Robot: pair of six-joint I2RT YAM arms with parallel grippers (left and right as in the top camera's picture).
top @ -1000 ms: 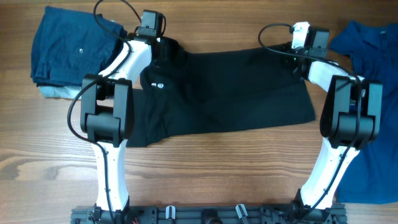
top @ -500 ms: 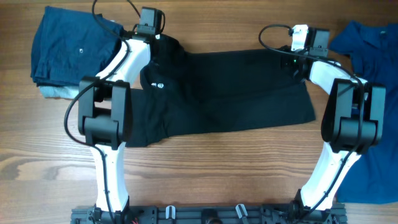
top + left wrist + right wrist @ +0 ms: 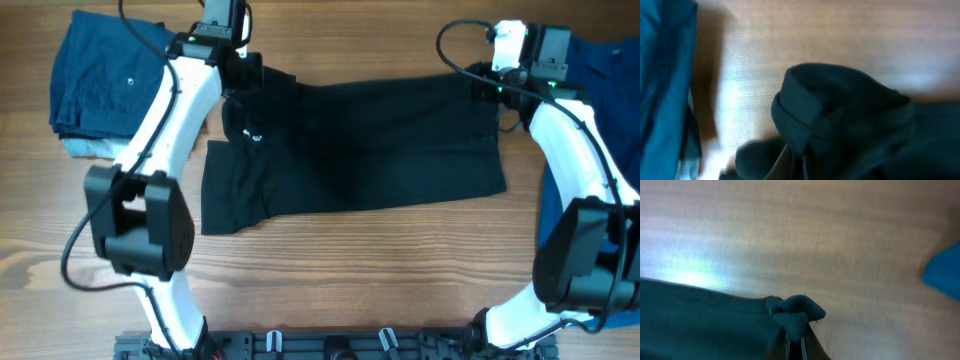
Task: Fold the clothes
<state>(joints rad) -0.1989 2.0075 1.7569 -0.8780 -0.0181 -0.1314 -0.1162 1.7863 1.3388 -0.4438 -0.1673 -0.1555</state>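
From overhead: black polo shirt [image 3: 370, 140] spread across the upper middle of the desk [image 3: 350, 270], far edge held up. Left pincer [image 3: 243, 76] clamped shut on its upper-left edge, right pincer [image 3: 487, 88] clamped shut on its upper-right corner. Navy garments [image 3: 100, 80] stacked at far upper left; bright blue shirt [image 3: 600, 60] at right edge.

From left wrist: bunched black fabric with a ribbed band, pinched at bottom centre.

From right wrist: small black fold nipped at bottom centre.

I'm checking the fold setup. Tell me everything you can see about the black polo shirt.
The black polo shirt is soft knit with a small white logo. It lies spread sideways on the wooden table with its far edge held up, collar left, hem right. The left gripper pinches bunched fabric by the collar; the right gripper pinches the far hem corner.
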